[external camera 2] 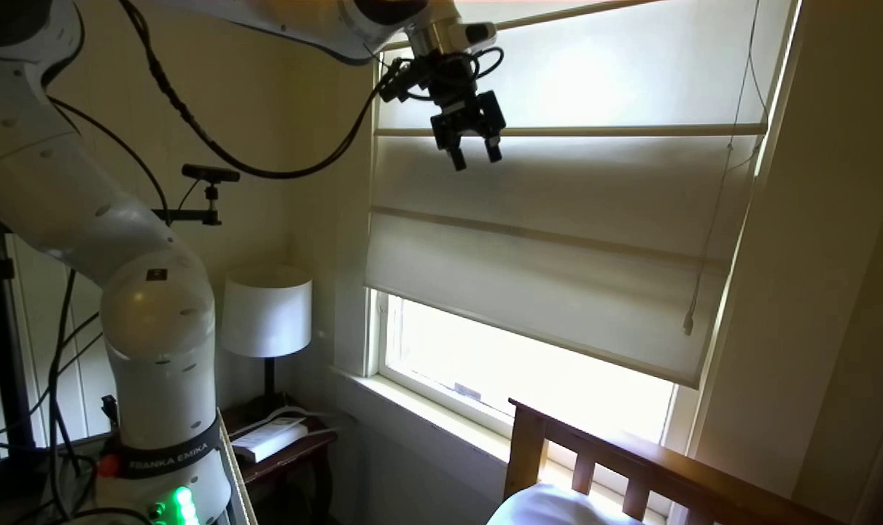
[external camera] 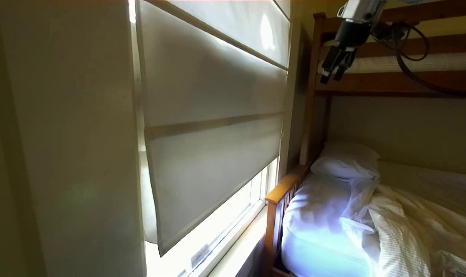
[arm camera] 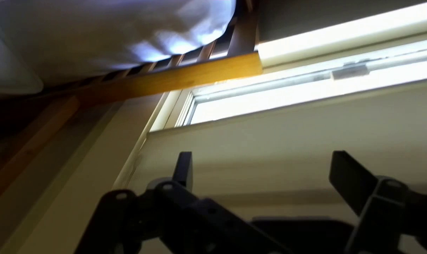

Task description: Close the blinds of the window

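Hovering, one spread gripper [external camera 2: 476, 157], one window [external camera 2: 514, 343], one part-lowered blind [external camera 2: 580, 193]

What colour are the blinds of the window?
The blinds are cream-beige with darker horizontal bands, best seen in an exterior view.

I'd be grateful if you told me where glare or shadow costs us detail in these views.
In both exterior views, the window burns out to white below the blinds; in an exterior view, the mattress carries a bluish-white glow; in the wrist view, the window is blown out too, while the pincer reads nearly black, with little surface detail.
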Controlling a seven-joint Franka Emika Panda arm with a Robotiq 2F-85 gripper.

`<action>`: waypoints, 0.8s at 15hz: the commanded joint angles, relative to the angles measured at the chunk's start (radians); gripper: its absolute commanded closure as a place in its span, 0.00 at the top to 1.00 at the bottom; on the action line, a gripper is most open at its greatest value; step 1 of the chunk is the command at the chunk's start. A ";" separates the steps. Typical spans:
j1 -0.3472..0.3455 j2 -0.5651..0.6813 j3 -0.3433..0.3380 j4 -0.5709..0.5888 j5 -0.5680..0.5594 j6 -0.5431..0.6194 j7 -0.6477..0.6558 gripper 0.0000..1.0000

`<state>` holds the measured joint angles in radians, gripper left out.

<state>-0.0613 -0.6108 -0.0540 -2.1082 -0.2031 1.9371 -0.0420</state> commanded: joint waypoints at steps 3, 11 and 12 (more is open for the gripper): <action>-0.020 0.077 -0.098 0.258 0.023 0.180 -0.073 1.00; -0.104 0.241 -0.173 0.465 0.012 0.280 -0.035 1.00; -0.115 0.274 -0.176 0.489 0.011 0.280 -0.034 1.00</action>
<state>-0.1621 -0.3422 -0.2399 -1.6264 -0.2025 2.2200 -0.0696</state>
